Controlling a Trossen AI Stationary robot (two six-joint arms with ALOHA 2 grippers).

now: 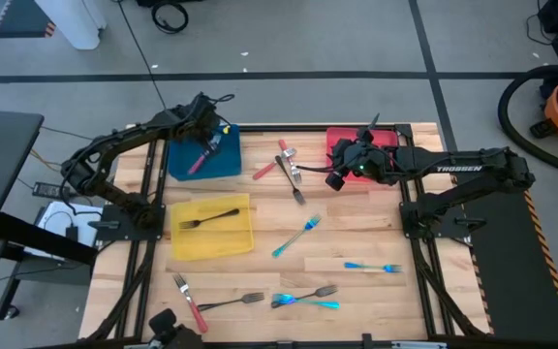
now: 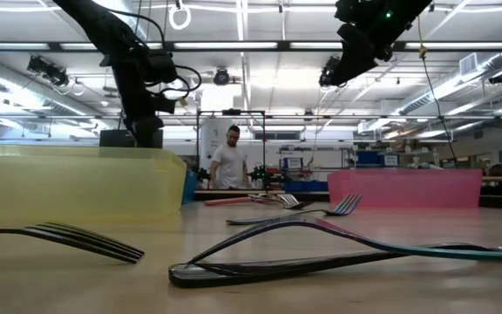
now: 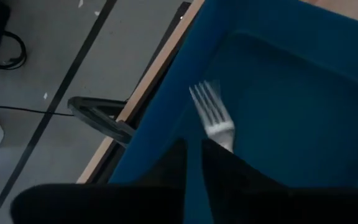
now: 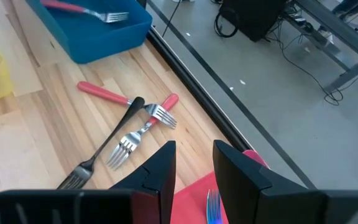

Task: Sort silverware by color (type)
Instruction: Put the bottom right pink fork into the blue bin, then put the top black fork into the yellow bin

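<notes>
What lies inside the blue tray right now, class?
One red-handled fork lies inside the blue tray. The left hand hangs above, hiding part of the tray floor.

We see the fork head [image 3: 215, 118] blurred in left wrist view, handle hidden behind fingers [image 3: 229, 171]. Blue fork [image 4: 213, 208] in right wrist view cut off at btm edge.

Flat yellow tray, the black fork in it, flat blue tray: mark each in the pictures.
Flat yellow tray [image 1: 231, 244]: high view, bare floor near its right corner.
Black fork in the yellow tray [image 1: 209, 218]: high view, mid-handle.
Flat blue tray [image 1: 226, 161]: high view, bare floor.
</notes>
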